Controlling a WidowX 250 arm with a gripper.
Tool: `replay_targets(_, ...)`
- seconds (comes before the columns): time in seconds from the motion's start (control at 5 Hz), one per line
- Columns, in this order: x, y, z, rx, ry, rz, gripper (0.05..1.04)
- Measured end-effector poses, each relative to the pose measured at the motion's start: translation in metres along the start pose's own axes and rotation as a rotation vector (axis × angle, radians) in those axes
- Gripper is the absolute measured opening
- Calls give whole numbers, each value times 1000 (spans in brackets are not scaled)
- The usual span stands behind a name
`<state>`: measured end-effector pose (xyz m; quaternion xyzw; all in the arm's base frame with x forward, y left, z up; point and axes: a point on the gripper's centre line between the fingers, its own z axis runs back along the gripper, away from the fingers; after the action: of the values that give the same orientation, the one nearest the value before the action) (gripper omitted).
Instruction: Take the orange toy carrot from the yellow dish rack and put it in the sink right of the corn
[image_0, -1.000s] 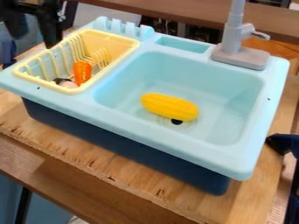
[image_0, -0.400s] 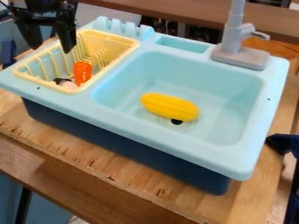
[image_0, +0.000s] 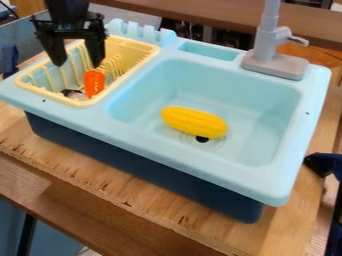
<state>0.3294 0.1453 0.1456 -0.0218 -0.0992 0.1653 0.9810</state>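
Over the yellow dish rack (image_0: 152, 51) at the upper left hangs the black gripper (image_0: 78, 65), open and pointing down, its fingers apart with nothing between them. Just below its fingertips an orange object (image_0: 94, 83) stands in the front part of the rack. Beside that, in the rack's front corner, lies a small dark and pale object (image_0: 74, 94). A yellow corn-like toy (image_0: 194, 122) rests on the floor of the light blue sink basin (image_0: 266, 100), partly over the drain hole.
A grey faucet (image_0: 272, 62) rises from the sink's back right edge. Light blue prongs (image_0: 139, 31) stand behind the rack. The sink sits on a wooden board (image_0: 100, 175). A dark object (image_0: 323, 164) is at the right edge.
From the upper left, the gripper has moved right and lower, over the rack. The rack, the orange object and the yellow toy have stayed put.
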Motion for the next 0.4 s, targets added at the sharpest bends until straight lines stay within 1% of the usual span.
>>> replay_targets(0.2,0,-9,-7,-6,19,13,999)
replay_targets(0.4,3,-18,-20,3,69,21,999)
